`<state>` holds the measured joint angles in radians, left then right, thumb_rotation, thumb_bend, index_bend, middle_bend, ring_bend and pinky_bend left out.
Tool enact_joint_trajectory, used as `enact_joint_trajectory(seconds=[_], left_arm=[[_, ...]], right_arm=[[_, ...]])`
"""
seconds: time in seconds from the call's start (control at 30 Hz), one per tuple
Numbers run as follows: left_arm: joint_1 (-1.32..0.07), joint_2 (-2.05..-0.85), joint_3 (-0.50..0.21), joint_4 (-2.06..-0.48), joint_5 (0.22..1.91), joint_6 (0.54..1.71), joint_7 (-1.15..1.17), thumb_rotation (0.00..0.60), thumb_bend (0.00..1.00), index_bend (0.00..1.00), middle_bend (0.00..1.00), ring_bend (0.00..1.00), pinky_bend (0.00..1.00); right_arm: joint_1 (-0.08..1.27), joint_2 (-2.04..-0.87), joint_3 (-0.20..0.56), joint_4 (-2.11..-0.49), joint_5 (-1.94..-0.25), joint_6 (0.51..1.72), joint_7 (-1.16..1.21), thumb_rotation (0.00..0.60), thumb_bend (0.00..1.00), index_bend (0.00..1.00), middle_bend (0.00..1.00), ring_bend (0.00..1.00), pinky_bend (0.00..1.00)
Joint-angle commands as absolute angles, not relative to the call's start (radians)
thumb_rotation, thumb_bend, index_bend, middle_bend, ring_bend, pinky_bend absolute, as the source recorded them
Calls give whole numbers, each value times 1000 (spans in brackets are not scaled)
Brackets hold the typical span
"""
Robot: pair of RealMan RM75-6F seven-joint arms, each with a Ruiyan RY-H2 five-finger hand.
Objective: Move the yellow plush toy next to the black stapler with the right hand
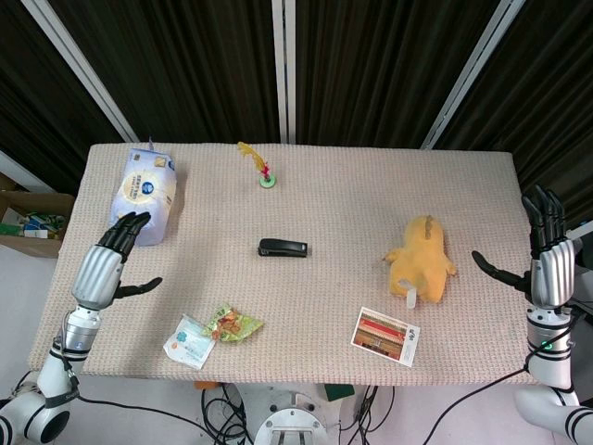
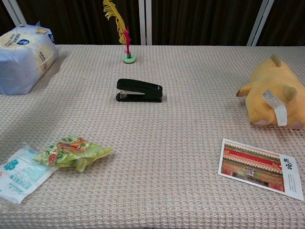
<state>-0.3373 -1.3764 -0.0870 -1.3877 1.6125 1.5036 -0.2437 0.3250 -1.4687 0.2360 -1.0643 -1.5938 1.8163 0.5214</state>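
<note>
The yellow plush toy [image 1: 422, 259] lies on the right part of the table, also seen at the right edge of the chest view as the plush toy [image 2: 274, 95] with a white tag. The black stapler [image 1: 283, 247] sits near the table's middle, well left of the toy; in the chest view the stapler [image 2: 139, 90] lies flat. My right hand [image 1: 548, 252] hovers off the table's right edge, fingers spread, holding nothing, right of the toy. My left hand [image 1: 109, 260] is over the left edge, fingers apart and empty. Neither hand shows in the chest view.
A white-blue tissue pack [image 1: 145, 193] lies at the back left. A feathered shuttlecock [image 1: 260, 167] stands behind the stapler. A green snack packet [image 1: 230, 324] and a white sachet [image 1: 189, 342] lie front left. A postcard [image 1: 384, 336] lies in front of the toy.
</note>
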Motion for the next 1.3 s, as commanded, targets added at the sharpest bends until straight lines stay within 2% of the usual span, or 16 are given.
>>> enact_joint_trajectory(seconds=[0.03, 0.37, 0.57, 0.67, 0.73, 0.83, 1.0, 1.13, 1.3], left_arm=[[-338, -1377, -87, -1389, 1612, 1503, -243, 600, 0, 24, 96, 66, 204], [-340, -1371, -88, -1402, 1615, 1503, -230, 600, 0, 24, 96, 66, 204], [-336, -1369, -83, -1406, 1612, 1499, -222, 600, 0, 24, 96, 66, 204], [-334, -1360, -78, -1413, 1606, 1489, -208, 600, 0, 24, 96, 66, 204], [-332, -1352, -76, -1422, 1601, 1483, -202, 600, 0, 24, 96, 66, 204], [-328, -1347, -77, -1430, 1593, 1482, -196, 600, 0, 24, 96, 65, 204], [-331, -1357, -75, -1432, 1591, 1469, -182, 600, 0, 25, 96, 65, 204], [-341, -1370, -74, -1429, 1596, 1457, -180, 600, 0, 24, 96, 66, 204], [-345, -1378, -74, -1424, 1607, 1460, -172, 600, 0, 25, 96, 66, 204]], right_arm=[[325, -1468, 237, -1063, -1593, 1817, 523, 600, 148, 0, 0, 0, 37], [324, -1465, 227, -1064, -1594, 1800, 520, 600, 148, 0, 0, 0, 37], [311, -1402, 187, -1124, -1588, 1717, 448, 600, 139, 0, 0, 0, 35], [317, -1306, 130, -1138, -1620, 1615, 137, 600, 96, 0, 0, 0, 13], [325, -1229, 97, -1217, -1632, 1530, -113, 600, 57, 0, 0, 0, 0], [340, -1093, 59, -1398, -1608, 1382, -284, 600, 44, 0, 0, 0, 0], [382, -945, 15, -1558, -1570, 1179, -537, 600, 1, 0, 0, 0, 0], [435, -964, -29, -1534, -1670, 1102, -450, 600, 0, 0, 0, 0, 0], [489, -1064, -81, -1371, -1836, 1112, -285, 600, 0, 0, 0, 0, 0]])
